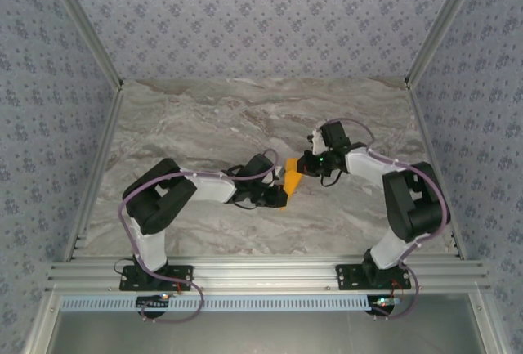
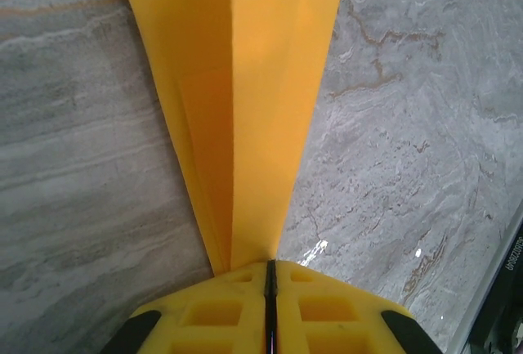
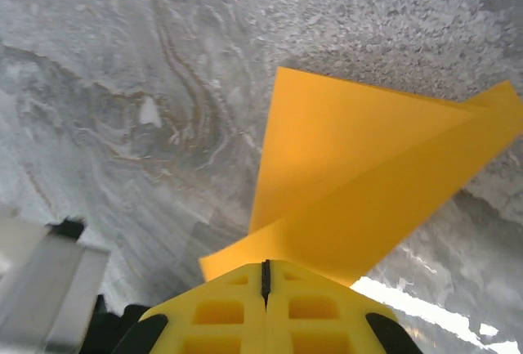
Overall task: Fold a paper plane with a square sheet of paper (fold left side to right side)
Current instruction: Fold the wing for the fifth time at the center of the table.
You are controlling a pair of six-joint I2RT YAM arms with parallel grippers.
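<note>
You have 1 paper plane [image 1: 291, 176] near the middle of the marble table [image 1: 204, 117], between 2 grippers. The left gripper [image 1: 276, 194] pinches it from 7 o'clock and the right gripper [image 1: 310, 164] reaches over it, shut, from 1 o'clock. Your left wrist view shows 1 long crease running to 12 o'clock. The right wrist view shows 2 overlapping layers fanning toward 2 o'clock.

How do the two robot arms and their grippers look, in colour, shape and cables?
Both arms, left arm and right arm, have white links, black joints and black base plates. A pale purple cable loops along each. The left gripper and right gripper have yellow plastic fingers with rectangular recesses.
</note>
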